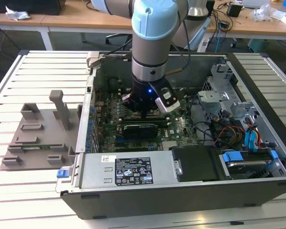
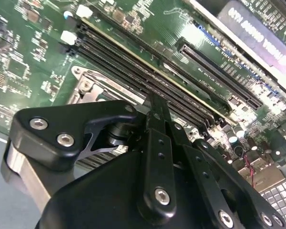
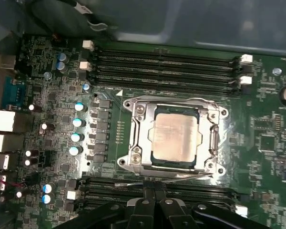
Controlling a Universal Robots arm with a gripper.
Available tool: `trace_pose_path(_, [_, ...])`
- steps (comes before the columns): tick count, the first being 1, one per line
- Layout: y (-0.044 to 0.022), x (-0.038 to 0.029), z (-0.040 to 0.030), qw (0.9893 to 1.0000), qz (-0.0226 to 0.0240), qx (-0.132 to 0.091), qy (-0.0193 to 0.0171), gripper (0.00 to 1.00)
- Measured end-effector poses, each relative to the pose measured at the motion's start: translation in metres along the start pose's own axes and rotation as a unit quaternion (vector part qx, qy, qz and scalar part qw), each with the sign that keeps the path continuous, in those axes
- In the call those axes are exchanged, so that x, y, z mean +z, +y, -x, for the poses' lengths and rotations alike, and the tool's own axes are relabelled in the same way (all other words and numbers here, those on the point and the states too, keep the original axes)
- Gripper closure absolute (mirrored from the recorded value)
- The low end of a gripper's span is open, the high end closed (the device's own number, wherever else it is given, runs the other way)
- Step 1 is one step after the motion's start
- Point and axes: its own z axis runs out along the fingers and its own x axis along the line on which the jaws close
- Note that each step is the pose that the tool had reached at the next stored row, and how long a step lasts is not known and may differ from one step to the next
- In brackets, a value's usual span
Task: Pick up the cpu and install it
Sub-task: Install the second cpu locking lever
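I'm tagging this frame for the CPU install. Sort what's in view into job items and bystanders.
Job items:
- cpu, seated in its socket frame on the motherboard
- gripper, just beside the socket

Bystanders:
- memory slots
- black card
- grey tray with pegs, outside the computer case
- drive bay with cables

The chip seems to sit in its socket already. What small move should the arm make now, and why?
Probably a short lift straight up, away from the board. In the first wrist view the cpu lies flat inside the metal socket frame, and the end effector is shut on nothing, low over the memory slots beside the socket. Rising first would likely avoid scraping them.
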Motion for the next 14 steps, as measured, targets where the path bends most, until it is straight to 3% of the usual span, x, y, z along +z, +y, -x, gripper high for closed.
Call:
trace_pose_path(4, [0.0012, 0.0049, -0.0084, 1.0000, 0.0070, -0.003, -0.0004, 0.89])
trace_pose_path(14, [0.0099, 0.0128, -0.0214, 0.9998, 0.0123, -0.014, 0.0004, 0.89])
